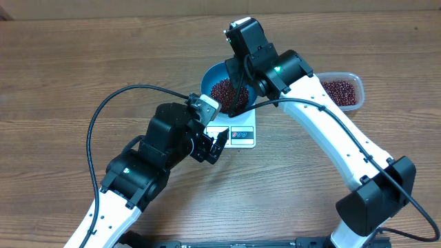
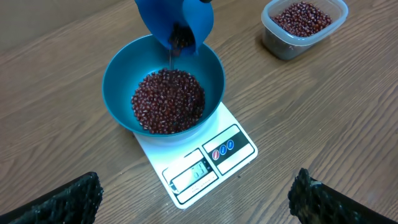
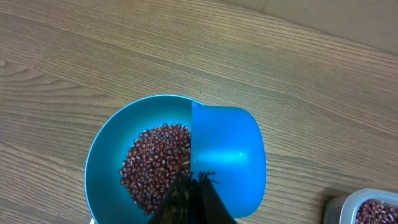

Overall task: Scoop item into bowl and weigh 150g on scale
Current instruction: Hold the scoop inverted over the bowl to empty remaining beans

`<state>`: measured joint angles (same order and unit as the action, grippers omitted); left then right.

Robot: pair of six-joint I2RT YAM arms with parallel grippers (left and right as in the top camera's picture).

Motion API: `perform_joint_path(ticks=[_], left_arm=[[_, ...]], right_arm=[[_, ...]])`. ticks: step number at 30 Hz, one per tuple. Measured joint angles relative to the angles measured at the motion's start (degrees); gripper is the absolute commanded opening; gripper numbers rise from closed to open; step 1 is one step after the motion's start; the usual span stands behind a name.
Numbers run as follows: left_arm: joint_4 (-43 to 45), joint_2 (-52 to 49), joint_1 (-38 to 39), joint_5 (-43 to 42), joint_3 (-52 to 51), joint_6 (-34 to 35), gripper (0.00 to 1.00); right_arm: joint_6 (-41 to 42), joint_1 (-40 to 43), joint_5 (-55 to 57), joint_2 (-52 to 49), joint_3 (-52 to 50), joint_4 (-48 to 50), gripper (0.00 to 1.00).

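Gripped tight in the right gripper: a small blue scoop, tipped over the bowl. Hanging near the scale with jaws wide and nothing between them: the left gripper. Piled in the middle of that bowl, on top of the white scale: tiny red-brown beans. More in the clear tub, off to one side on the table.

Probably hard, smooth and very light, each one. Likely to roll and bounce away if dropped fast. No good to pinch one by one. Better to carry in the scoop, held by its back end, and tip slowly. Best to leave the partly filled bowl alone.
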<state>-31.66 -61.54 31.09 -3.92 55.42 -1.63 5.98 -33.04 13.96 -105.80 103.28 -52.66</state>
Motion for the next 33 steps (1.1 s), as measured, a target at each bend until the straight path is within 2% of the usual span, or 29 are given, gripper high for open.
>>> perform_joint_path(ticks=[33], left_arm=[[0.0,0.0,0.0,0.0,0.0,0.0,1.0]], right_arm=[[-0.2,-2.9,4.5,0.0,0.0,-0.5,0.04]])
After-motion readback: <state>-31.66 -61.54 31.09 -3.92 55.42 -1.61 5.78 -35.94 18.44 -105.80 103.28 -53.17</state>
